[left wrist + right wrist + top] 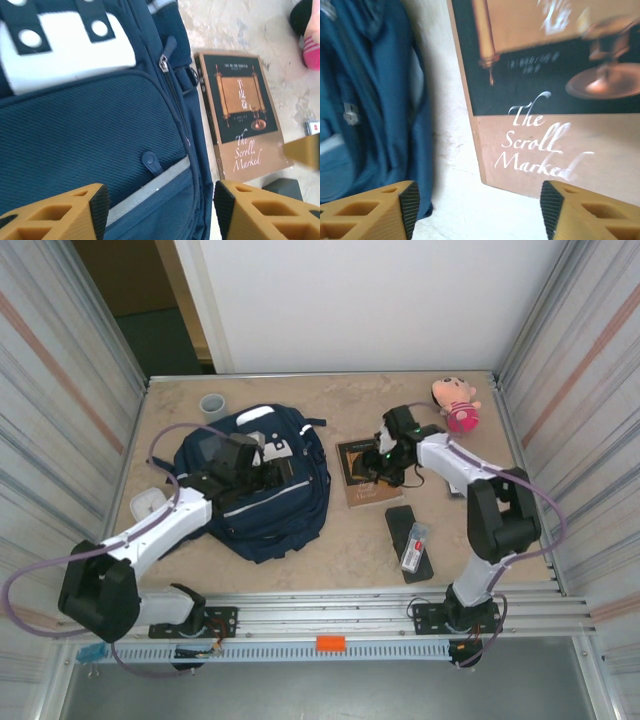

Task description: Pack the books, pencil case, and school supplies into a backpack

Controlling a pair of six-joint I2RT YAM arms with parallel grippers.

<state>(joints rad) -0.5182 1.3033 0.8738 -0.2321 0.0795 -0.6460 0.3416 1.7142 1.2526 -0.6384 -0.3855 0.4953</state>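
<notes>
Beneath the right gripper (477, 210), its jaws spread and empty, lies one thin brown-and-black book (545, 145), its top cut off, just beside one navy fabric backpack (85, 135). Over that backpack hangs the left gripper (160, 212), also spread. One long black case (399, 521) is partly covered by one whitish red-marked packet (415, 548).

**Enclosure and bench surface**

Tabletop (350, 540): beige, marbled, matte. Left panel (60, 370) and right panel (580, 350): ribbed, pale, each crossed by a diagonal reddish stripe. White wall (380, 300) closes the far edge. Dark doorway (150, 300) at far left. Aluminium rail (330, 605) runs along the near edge. Light even, shadows soft.
</notes>
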